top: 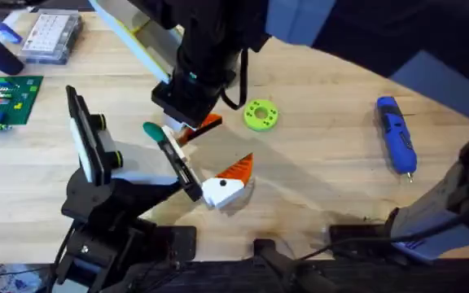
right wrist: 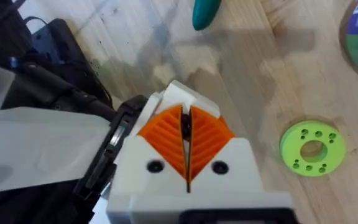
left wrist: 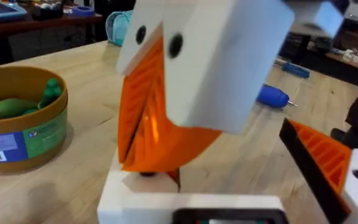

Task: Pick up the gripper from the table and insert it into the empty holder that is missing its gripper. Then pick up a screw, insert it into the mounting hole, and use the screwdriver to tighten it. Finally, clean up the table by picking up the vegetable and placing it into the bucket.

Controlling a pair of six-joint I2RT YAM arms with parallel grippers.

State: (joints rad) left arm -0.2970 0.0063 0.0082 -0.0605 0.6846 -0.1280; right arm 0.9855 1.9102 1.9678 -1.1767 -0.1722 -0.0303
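my right claw (right wrist: 186, 118), orange ribbed pads pressed together, holds nothing, low over light wooden table, just beside slim black rail with teal knob (top: 177, 163).

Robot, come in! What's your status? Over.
Right gripper shut, by black rail. White-and-orange gripper finger at rail's end. Vegetable in bucket. Screwdriver lying well apart.
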